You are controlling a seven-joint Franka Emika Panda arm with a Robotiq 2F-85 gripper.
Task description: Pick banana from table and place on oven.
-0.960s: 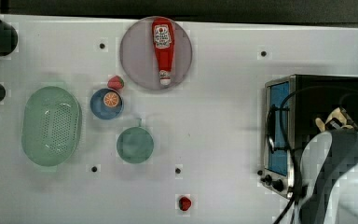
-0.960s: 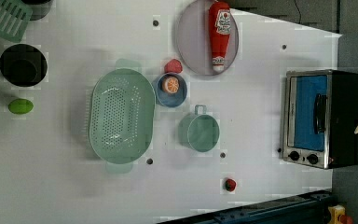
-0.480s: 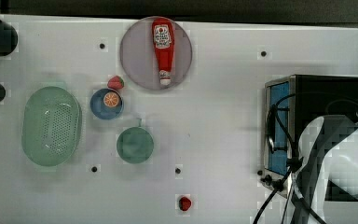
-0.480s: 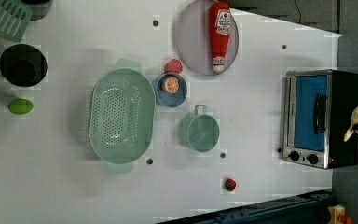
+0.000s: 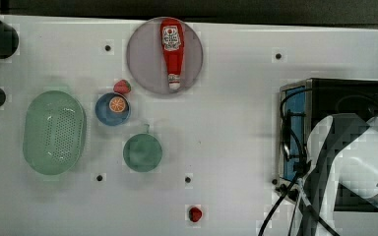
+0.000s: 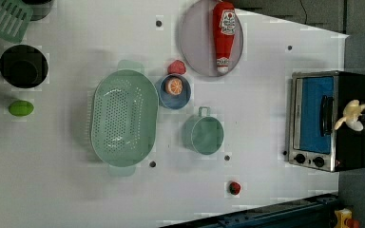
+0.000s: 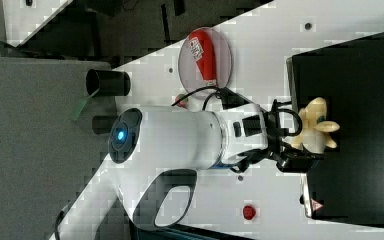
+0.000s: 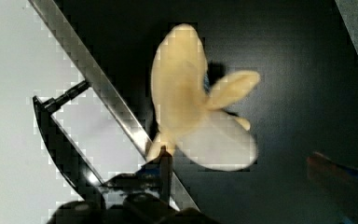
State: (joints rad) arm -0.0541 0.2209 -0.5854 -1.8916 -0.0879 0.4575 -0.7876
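Note:
The pale yellow banana (image 8: 191,107), its peel pieces splayed, lies on the black top of the oven (image 8: 284,70) near the silver front trim. The left view has the banana (image 6: 351,115) on the oven (image 6: 316,85) above the blue glass door. My gripper (image 8: 240,161) is open, one dark finger (image 8: 165,163) by the banana's stem end and the other far off to the side. In the right view the gripper (image 7: 302,144) sits right beside the banana (image 7: 316,131) over the oven (image 7: 360,75). My white arm (image 5: 354,162) covers part of the oven (image 5: 344,93) on the white table (image 5: 236,123).
On the table are a grey plate (image 5: 142,59) with a ketchup bottle (image 5: 172,49), a blue bowl (image 5: 106,115) holding an orange slice (image 5: 117,104), a teal cup (image 5: 142,152), a green colander (image 5: 54,132) and two strawberries (image 5: 195,214) (image 5: 122,86). Black cables (image 5: 290,147) hang before the oven door.
In the left view the banana has moved left from beyond the oven's far side onto its black top. In the top view the arm has swung over the oven and now hides the banana.

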